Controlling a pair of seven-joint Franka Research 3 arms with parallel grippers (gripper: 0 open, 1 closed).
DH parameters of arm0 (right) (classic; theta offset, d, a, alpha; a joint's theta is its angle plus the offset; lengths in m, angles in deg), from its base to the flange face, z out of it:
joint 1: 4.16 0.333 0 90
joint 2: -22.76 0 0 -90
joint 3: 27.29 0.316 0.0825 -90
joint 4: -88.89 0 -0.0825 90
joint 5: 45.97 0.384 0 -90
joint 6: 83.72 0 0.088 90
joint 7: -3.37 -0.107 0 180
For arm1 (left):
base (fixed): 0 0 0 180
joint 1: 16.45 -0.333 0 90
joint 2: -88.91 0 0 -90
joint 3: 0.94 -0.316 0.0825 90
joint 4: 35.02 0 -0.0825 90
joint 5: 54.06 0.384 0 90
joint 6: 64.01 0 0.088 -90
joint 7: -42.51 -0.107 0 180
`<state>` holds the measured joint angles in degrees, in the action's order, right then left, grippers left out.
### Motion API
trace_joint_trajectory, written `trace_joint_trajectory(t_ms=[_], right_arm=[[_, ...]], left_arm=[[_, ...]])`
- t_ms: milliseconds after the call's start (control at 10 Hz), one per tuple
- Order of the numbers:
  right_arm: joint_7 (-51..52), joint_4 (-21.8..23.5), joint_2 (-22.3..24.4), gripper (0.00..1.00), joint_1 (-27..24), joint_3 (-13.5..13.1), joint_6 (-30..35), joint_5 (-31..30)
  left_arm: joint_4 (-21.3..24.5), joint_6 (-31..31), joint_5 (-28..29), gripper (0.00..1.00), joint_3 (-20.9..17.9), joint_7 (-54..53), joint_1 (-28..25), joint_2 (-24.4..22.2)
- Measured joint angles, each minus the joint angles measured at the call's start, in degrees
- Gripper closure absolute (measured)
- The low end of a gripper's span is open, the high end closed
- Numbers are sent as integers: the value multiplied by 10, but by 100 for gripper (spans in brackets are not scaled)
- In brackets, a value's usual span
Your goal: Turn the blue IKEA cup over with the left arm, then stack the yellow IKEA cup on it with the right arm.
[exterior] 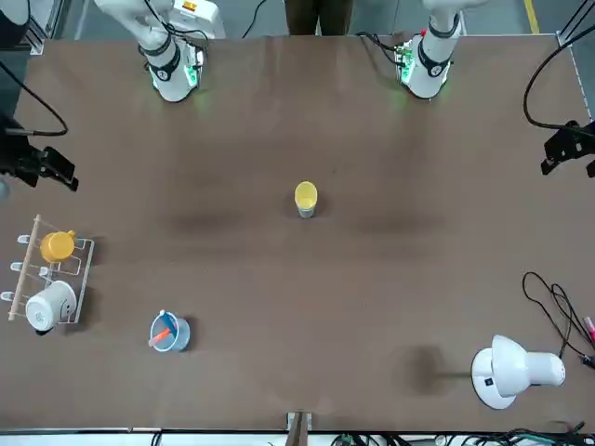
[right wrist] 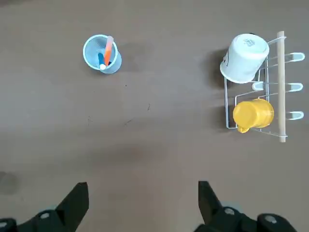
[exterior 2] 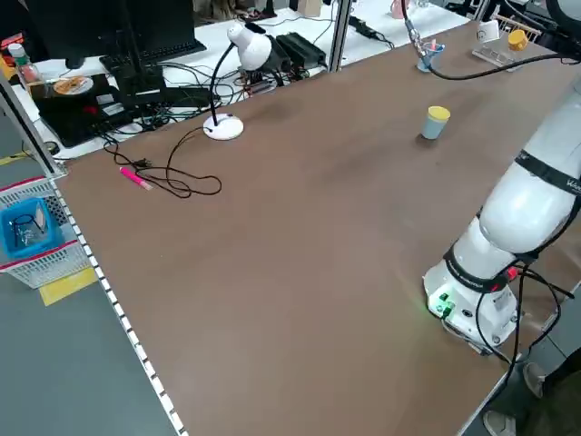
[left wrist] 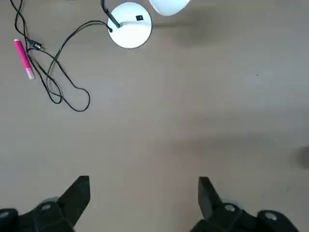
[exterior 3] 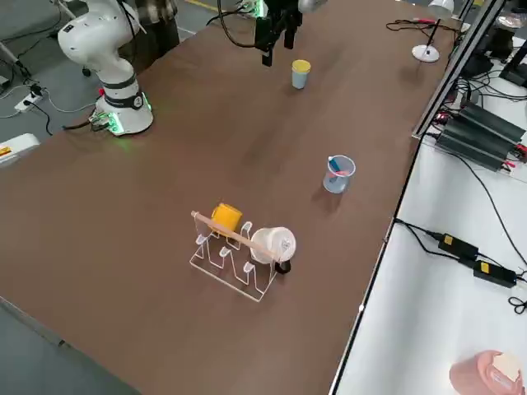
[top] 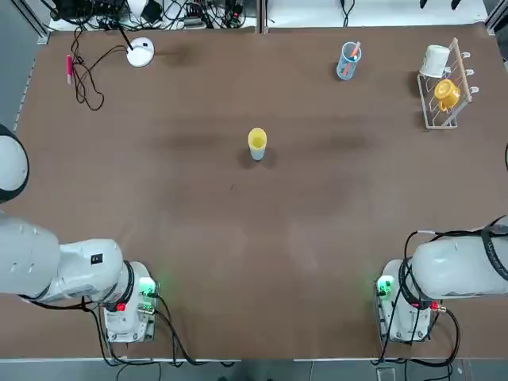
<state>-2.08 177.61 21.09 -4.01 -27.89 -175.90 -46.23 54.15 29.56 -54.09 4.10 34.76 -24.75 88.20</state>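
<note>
Brown table: yellow IKEA cup stacked upright on blue IKEA cup.

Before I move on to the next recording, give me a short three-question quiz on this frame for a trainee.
1. True or false: the yellow IKEA cup sits stacked on the blue IKEA cup at the table's middle.
2. Multiple choice: what holds the white mug and the orange-yellow mug? A) a basket B) a wire rack C) a tray
3. Fill in: the see-through blue tumbler holds coloured ____.

Key:
1. True; the stack stands free. The left gripper hangs over bare table near the desk lamp, the right gripper near the rack, both with jaws open.
2. B
3. sticks
</note>
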Motion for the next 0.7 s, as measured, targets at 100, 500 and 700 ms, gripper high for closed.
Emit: trace_joint_trajectory(t_ms=[100, 500, 700], right_arm=[[0, 0, 0, 0, 0, 0, 0, 0], [-1, -16, 0, 0, 3, 0, -1, 0], [-10, -26, 0, 0, 4, 0, 2, 0]], left_arm=[[-2, -2, 0, 1, 0, 0, 0, 0], [-39, -82, -11, 1, -13, -4, -32, -10], [-43, -96, -14, 1, -16, 0, -33, -11]])
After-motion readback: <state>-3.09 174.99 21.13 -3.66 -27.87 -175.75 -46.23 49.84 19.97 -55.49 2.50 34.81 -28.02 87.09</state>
